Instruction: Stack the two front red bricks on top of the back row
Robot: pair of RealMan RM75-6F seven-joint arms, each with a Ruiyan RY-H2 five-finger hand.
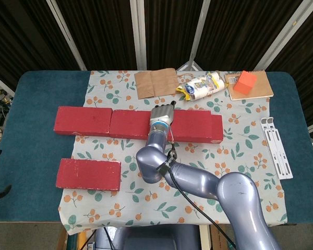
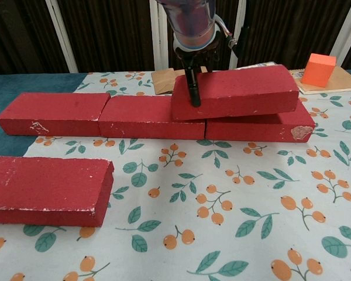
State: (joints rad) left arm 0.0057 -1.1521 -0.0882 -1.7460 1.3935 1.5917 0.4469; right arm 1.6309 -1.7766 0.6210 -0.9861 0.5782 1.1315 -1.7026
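Chest and head views show right robot hand (image 2: 190,55) gripping raised brick (image 2: 237,92) over back row (image 2: 102,114).

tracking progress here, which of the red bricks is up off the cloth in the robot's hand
The red brick at the right end of the back row, gripped by the right hand and sitting atop another red brick. The other bricks lie flat on the floral cloth.
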